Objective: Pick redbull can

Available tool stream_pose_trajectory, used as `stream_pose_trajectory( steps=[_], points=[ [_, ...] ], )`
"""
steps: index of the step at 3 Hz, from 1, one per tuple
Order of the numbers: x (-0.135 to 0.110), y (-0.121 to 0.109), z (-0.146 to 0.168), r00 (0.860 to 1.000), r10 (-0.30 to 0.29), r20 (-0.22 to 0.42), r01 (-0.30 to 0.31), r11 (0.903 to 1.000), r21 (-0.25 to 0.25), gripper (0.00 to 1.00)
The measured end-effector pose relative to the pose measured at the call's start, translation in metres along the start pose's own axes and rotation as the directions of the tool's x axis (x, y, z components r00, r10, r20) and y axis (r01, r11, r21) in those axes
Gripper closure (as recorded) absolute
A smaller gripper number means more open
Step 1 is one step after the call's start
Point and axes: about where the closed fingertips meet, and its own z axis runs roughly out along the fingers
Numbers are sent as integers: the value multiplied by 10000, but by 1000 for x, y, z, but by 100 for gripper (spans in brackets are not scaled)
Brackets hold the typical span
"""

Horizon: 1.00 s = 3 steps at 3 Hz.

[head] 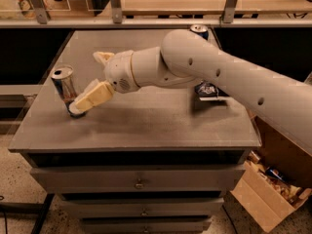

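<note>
The redbull can (65, 88) stands upright near the left edge of the grey table (146, 126); it is slim, with silver and blue panels and a shiny top. My gripper (87, 81) is just right of the can and open. Its near cream finger (92, 97) reaches down to the can's base, and its far finger (101, 57) sits behind and to the right. The can is not between the fingers. The big white arm crosses the table from the right.
A dark-blue can (199, 31) stands at the back of the table behind the arm. A dark packet (209, 89) lies at the right side. An open cardboard box (268, 191) sits on the floor at the right. Drawers (139, 183) are below the table top.
</note>
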Motion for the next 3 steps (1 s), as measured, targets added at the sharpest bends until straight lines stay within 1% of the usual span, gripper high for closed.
stream_pose_trajectory(
  steps=[1,2,3],
  points=[
    [-1,2,9,9997,23,255,-17,9997,-224,0],
    [-9,4,15,9984,-62,567,90,9988,-484,0],
    [-15,8,20,9975,-238,663,285,9971,-712,16]
  ],
)
